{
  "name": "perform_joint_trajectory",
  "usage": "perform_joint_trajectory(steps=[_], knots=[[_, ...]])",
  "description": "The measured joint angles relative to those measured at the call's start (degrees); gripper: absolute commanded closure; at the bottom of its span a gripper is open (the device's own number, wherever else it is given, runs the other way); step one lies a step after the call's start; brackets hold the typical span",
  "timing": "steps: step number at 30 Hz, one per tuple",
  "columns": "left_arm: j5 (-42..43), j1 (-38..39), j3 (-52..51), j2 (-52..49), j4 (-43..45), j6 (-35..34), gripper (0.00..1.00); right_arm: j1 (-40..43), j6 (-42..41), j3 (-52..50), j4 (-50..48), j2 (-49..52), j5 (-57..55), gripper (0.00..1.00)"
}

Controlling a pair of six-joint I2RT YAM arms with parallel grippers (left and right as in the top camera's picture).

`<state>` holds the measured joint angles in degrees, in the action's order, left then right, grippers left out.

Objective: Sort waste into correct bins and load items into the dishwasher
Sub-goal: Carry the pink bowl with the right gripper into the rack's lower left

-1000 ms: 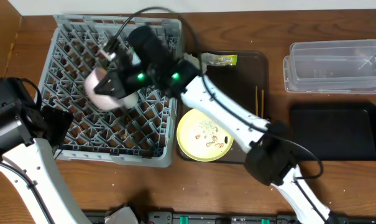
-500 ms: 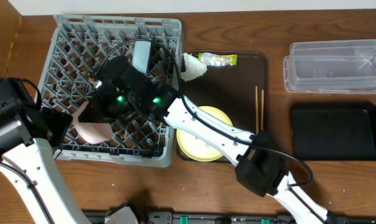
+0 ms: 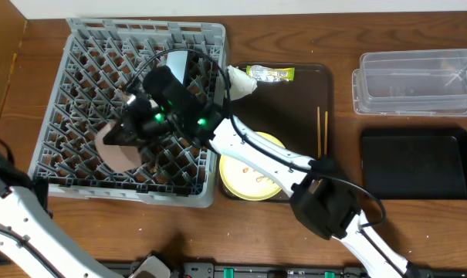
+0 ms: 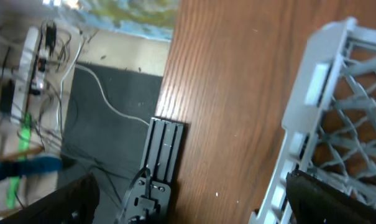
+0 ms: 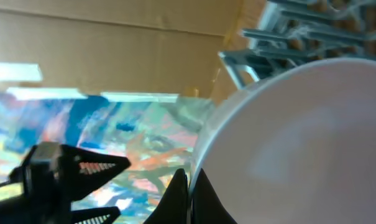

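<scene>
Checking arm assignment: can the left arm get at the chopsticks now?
Probably not: the rack and the right arm, holding the pinkish-white bowl, lie between the left arm and the chopsticks.

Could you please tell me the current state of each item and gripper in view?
pinkish-white bowl: tilted over the dish rack, held by its rim.
right gripper: shut on the pinkish-white bowl.
left gripper: open, empty.
yellow plate: flat on the tray, crumbs on it.
napkin: crumpled.
black bin: empty.

Pinkish-white bowl [image 3: 111, 150] tilted among the pegs, seven o'clock in the grey dish rack [image 3: 125, 25]; pale yellow plate [image 3: 245, 185] flat at the rack's four o'clock.
</scene>
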<state>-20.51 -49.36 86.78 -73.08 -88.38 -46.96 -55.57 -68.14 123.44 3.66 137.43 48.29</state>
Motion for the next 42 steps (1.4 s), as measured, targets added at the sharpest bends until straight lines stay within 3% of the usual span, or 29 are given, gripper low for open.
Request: perform_joint_trajectory(steps=[4,11,14,17,19,20,28,31,33,35,36,37,42], knots=[[0.9,-0.5,0.0,0.0,-0.3,-1.1,0.04,-0.3,-3.1,-2.8,-8.1,0.0,1.2,0.99],[1.3,-0.5,0.0,0.0,-0.6,-1.3,0.04,-0.3,-4.8,-7.5,-7.7,0.0,1.1,0.98],[1.3,-0.5,0.0,0.0,-0.6,-1.3,0.04,-0.1,-3.4,-8.2,-8.0,0.3,0.8,0.91],[1.4,-0.5,0.0,0.0,-0.6,-1.3,0.04,1.0,-0.7,-8.3,-7.7,0.5,0.8,0.74],[1.5,-0.5,0.0,0.0,-0.6,-1.3,0.04,2.1,0.1,-8.5,-7.5,0.7,0.5,0.55],[1.7,-0.5,0.0,0.0,-0.6,-1.3,0.04,2.6,0.7,-8.5,-7.4,0.7,0.5,0.50],[2.1,-0.5,0.0,0.0,-0.5,-1.3,0.04,7.8,3.3,-8.5,-2.4,0.9,-0.1,0.44],[2.2,-0.5,0.0,0.0,-0.6,-1.3,0.04,9.0,6.6,-8.8,3.9,0.2,-3.0,0.45],[2.2,-0.5,0.0,0.0,-0.5,-1.3,0.04,9.9,9.8,-9.0,8.6,-1.2,-5.6,0.54],[2.2,-0.5,0.0,0.0,-0.5,-1.3,0.04,10.9,13.3,-9.5,12.5,-3.6,-8.4,0.71],[2.2,-0.5,0.0,0.0,-0.6,-1.3,0.04,11.6,17.0,-9.7,13.3,-5.9,-9.8,0.90],[2.2,-0.5,0.0,0.0,-0.5,-1.3,0.03,12.1,20.3,-9.7,13.4,-8.2,-10.5,0.99],[1.9,-1.0,0.0,0.0,-0.1,-1.4,0.04,10.5,32.7,-9.2,12.0,-17.1,-5.7,0.99]])
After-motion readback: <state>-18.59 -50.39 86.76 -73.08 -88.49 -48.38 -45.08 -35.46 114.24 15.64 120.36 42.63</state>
